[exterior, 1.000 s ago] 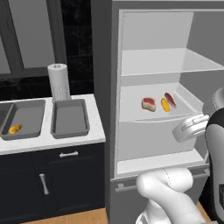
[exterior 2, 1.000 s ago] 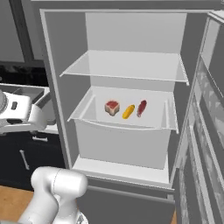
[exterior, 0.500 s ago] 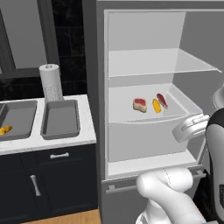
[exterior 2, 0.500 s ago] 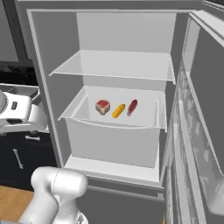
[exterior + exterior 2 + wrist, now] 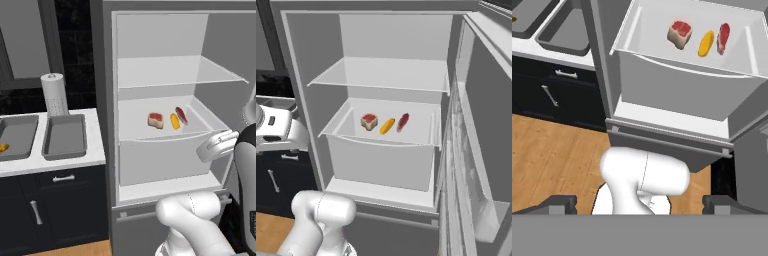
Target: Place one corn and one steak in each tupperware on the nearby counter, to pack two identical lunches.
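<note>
Inside the open fridge [image 5: 301, 75], 2 steaks [image 5: 369, 121] flank 1 corn [image 5: 387, 126] in its drawer [image 5: 381, 162], while 2 tupperware trays [image 5: 65, 136] sit on the bench [image 5: 60, 162] beside it; the claw [image 5: 639, 202] gapes wide, empty.

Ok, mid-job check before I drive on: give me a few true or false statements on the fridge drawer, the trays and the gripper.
1. The fridge drawer holds two steaks and one corn. True: the left steak, the corn in the drawer, the right steak.
2. The corn lies between the two steaks. True.
3. The near tray on the counter already holds a steak. False: it holds nothing.
4. A corn on the far tray shows at the left edge of the left base view. True.
5. The gripper is shut on a steak. False: it is open and holds nothing.
</note>
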You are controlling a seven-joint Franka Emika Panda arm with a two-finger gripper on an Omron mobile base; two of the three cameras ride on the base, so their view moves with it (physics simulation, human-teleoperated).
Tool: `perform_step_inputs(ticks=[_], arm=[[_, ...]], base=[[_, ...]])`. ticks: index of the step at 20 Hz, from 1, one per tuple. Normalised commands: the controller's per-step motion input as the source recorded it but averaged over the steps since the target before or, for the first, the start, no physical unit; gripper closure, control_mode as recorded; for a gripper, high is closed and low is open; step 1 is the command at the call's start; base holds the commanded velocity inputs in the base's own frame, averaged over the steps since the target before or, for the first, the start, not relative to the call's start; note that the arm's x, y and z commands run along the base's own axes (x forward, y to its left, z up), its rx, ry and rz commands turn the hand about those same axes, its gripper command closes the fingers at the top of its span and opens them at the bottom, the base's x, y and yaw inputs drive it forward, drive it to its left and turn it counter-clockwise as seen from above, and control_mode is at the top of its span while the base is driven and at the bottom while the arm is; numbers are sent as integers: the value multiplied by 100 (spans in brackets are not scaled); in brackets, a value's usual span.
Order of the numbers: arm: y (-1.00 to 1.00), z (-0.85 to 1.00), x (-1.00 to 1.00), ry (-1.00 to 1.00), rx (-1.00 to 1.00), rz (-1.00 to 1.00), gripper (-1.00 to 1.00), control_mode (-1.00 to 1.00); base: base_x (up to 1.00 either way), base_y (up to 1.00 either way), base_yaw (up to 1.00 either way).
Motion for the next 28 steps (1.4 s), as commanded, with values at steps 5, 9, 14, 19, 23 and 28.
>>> perform_step_inputs(ticks=[5, 9, 14, 19, 23, 28], arm=[[0, 0, 0, 0, 0, 0, -100, 100], [0, 0, 0, 0, 0, 0, -100, 100], [0, 0, 0, 0, 0, 0, -100, -100], [0, 0, 0, 0, 0, 0, -100, -100], [0, 0, -3, 0, 0, 0, -100, -100], [-18, -9, 15, -1, 1, -9, -100, -100]], base=[[0, -31, 0], [0, -6, 0], [0, 0, 0], [0, 0, 0], [0, 0, 0], [0, 0, 0]])
